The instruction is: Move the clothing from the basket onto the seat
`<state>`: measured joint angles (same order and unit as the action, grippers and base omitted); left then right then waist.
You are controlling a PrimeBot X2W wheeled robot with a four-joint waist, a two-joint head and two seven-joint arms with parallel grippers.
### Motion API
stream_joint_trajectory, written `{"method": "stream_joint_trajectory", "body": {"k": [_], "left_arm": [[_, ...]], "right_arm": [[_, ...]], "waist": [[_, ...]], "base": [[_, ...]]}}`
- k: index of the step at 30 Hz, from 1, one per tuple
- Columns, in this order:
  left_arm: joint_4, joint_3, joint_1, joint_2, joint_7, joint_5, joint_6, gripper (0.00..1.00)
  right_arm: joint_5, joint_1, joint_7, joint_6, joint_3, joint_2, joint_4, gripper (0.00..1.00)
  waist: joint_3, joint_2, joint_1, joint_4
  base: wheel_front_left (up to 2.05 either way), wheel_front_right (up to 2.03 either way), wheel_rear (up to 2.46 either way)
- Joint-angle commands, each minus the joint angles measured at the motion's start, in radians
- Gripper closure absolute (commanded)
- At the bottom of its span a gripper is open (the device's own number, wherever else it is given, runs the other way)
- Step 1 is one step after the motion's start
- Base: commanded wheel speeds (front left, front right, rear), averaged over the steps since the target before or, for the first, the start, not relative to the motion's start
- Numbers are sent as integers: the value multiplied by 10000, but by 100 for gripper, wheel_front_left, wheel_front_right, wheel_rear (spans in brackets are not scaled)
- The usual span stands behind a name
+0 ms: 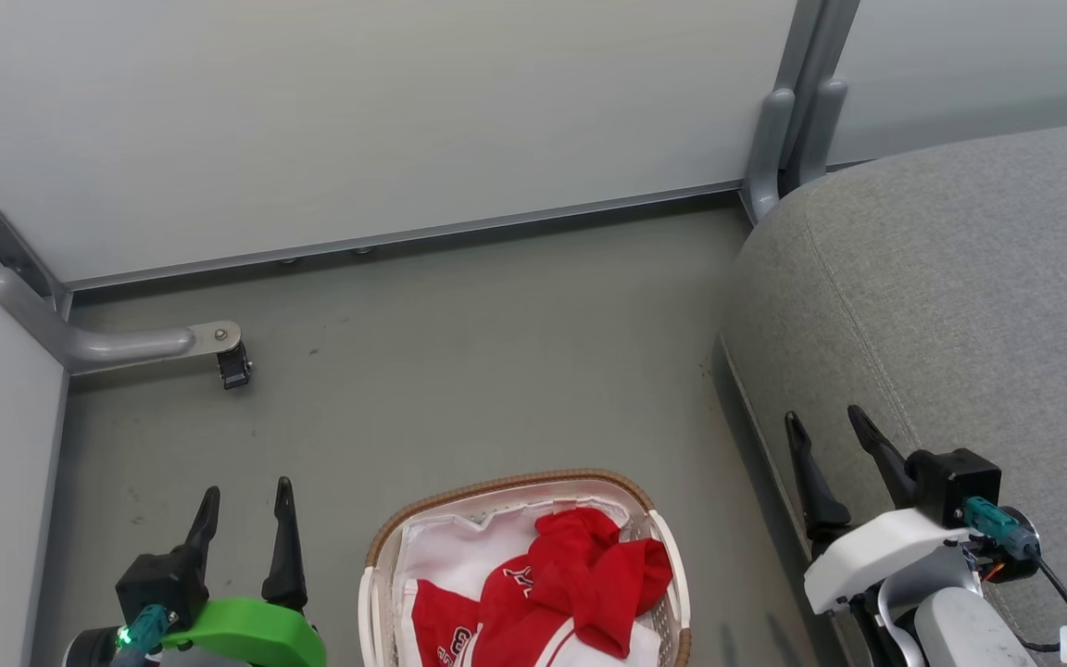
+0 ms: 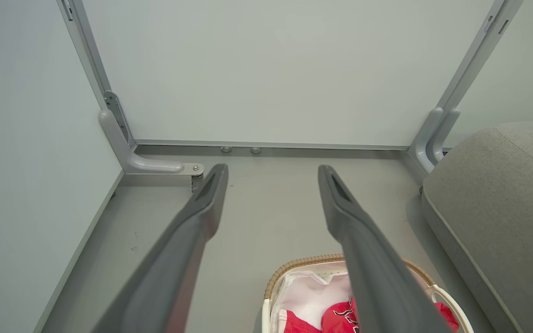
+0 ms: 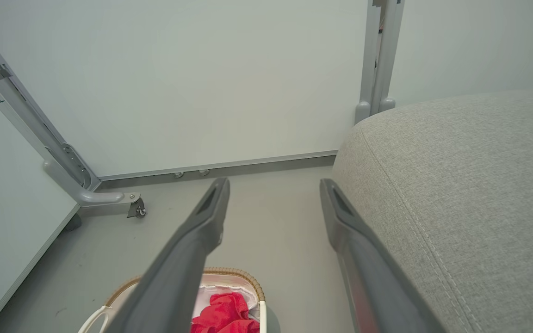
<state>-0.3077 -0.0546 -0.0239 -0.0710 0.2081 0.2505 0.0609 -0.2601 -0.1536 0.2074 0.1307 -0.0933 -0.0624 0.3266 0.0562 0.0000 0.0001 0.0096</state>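
Red clothing (image 1: 561,593) with white trim lies bunched in the white basket (image 1: 385,542) with the brown woven rim, at the bottom centre of the head view. The grey seat (image 1: 950,306) fills the right side, its corner rounded and bare. My left gripper (image 1: 246,496) hangs open to the left of the basket, above the floor. My right gripper (image 1: 825,421) is open over the seat's front edge, right of the basket. The left wrist view shows the clothing (image 2: 331,317) and basket (image 2: 294,266) below its fingers. The right wrist view shows the clothing (image 3: 225,314), basket (image 3: 234,273) and seat (image 3: 470,185).
Pale partition panels (image 1: 357,120) wall in the grey floor (image 1: 478,371) at the back and left. A grey metal foot with a caster (image 1: 232,366) juts from the left corner; another post (image 1: 793,120) stands by the seat's far corner.
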Motion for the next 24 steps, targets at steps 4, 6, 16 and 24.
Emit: {"method": "stream_joint_trajectory", "body": {"k": [4, 6, 16, 24], "left_arm": [[6, 87, 138, 26, 156, -496, -65, 0], [9, 110, 157, 39, 201, -660, -59, 0], [0, 96, 76, 85, 386, -1418, 71, 0], [-185, -132, -381, 144, 517, -1951, 206, 0]], "right_arm": [[510, 92, 172, 0, 3, -14, 29, 0], [664, 97, 203, 0, 14, -10, 40, 0], [1466, -26, 394, 0, 35, 11, 61, 0], [2019, -439, 533, 0, -51, -8, -114, 0]], "waist": [[-7, 0, -1, -2], [0, 0, -1, 0], [238, 0, -1, -10], [1033, 0, -1, -125]], "base": [[0, 0, 0], [0, 0, 0], [0, 0, 0], [0, 0, 0]]}}
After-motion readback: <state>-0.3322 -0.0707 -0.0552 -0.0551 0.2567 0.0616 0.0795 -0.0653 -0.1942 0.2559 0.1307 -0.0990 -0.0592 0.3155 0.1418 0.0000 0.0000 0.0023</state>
